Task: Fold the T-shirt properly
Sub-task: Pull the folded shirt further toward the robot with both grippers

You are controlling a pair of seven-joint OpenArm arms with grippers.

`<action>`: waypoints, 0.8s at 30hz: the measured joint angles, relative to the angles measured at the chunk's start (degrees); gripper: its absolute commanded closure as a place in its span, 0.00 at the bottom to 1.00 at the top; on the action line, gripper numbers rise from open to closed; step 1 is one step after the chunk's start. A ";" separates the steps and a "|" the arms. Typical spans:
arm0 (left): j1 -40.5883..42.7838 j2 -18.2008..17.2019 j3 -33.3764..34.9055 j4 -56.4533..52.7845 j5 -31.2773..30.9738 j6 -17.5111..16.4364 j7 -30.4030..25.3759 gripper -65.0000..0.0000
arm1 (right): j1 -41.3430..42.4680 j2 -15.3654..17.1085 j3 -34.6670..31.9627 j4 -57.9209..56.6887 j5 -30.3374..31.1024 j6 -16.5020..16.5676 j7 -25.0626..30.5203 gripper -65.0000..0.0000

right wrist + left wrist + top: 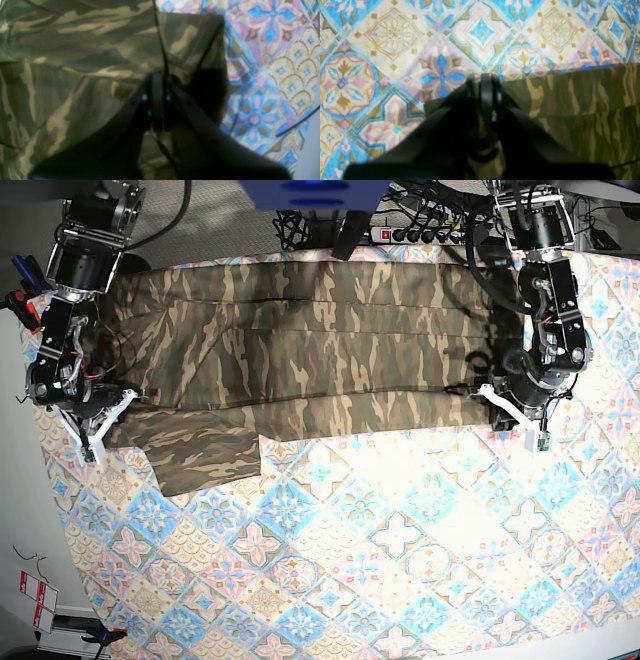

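Note:
The camouflage T-shirt (300,350) lies stretched across the far half of the table, its near edge folded over in a long straight line. A sleeve part (200,455) sticks out toward me at the left. At the right end of that folded line, my left gripper (482,391) is shut on the T-shirt's edge (570,100); in the left wrist view its tips (483,78) pinch the cloth hem. My right gripper (133,396) is at the left end of the line. The right wrist view shows it (158,78) shut on a crease of the T-shirt (62,50).
The pastel patterned tablecloth (400,530) covers the whole table, with the table's left edge close to my right arm. A power strip with cables (430,232) lies behind the shirt at the back. Thin dark cables (297,122) hang near my right wrist.

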 measured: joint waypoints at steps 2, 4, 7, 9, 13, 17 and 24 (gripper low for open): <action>0.59 0.04 0.00 0.02 0.02 0.02 0.28 1.00 | -0.46 -0.09 0.87 0.07 0.13 0.07 0.00 1.00; 0.76 -0.22 0.00 0.02 0.02 -0.02 0.48 1.00 | -1.20 -0.20 2.25 0.07 0.50 0.07 -0.33 1.00; 1.36 -1.27 0.00 0.35 -0.35 -0.15 0.02 1.00 | -2.05 -0.17 2.95 1.18 -0.20 0.00 -1.95 1.00; 2.16 -1.11 0.00 2.08 -0.04 -0.17 0.13 1.00 | -2.32 -0.17 2.95 3.06 -0.15 0.04 -1.53 1.00; 4.15 -1.09 -0.04 6.58 0.00 -0.17 0.31 1.00 | -2.54 -0.35 2.95 5.20 0.59 0.02 -3.06 1.00; 5.42 -1.05 -0.04 7.63 -0.09 -0.22 0.00 1.00 | -3.58 -2.14 3.04 6.08 -0.33 -0.11 -4.09 1.00; 6.47 -1.05 0.00 7.50 0.00 -0.02 0.04 1.00 | -5.81 -1.95 3.02 10.14 0.04 -0.15 -4.13 1.00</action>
